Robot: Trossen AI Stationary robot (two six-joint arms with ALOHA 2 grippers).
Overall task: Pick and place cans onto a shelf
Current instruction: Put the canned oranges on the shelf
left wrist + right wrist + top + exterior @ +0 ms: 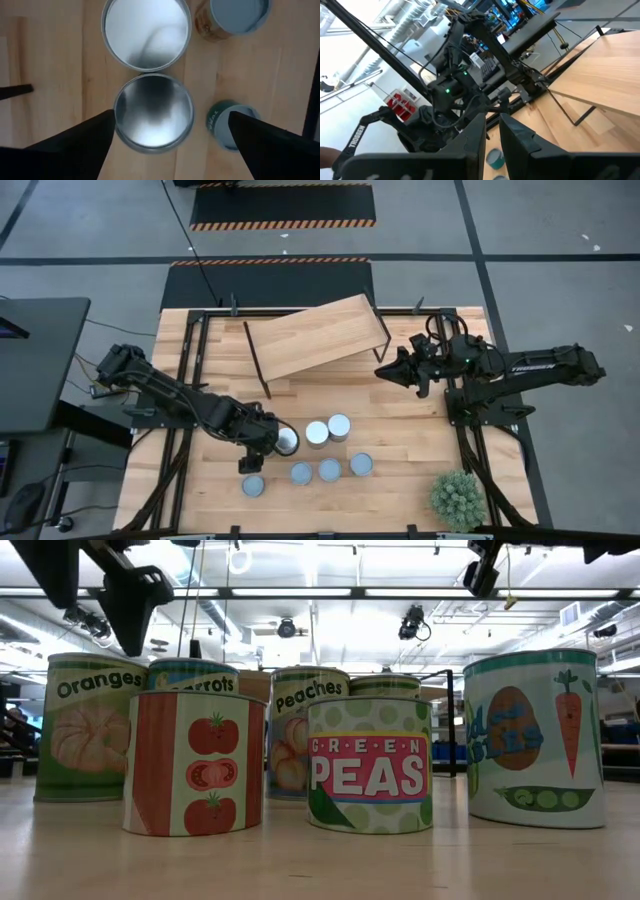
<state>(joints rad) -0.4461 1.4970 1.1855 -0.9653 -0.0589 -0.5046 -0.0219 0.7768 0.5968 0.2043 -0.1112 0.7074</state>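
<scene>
Upright cans [329, 430], axes vertical

Grey concrete floor [90, 240] crossed by dark lines, with black mats [282, 205] edged in orange-and-black hazard stripes beyond the table. Dark desk [35, 360] at one side. Overhead, long ceiling lights [330, 592], exposed pipes and hanging fixtures.
</scene>
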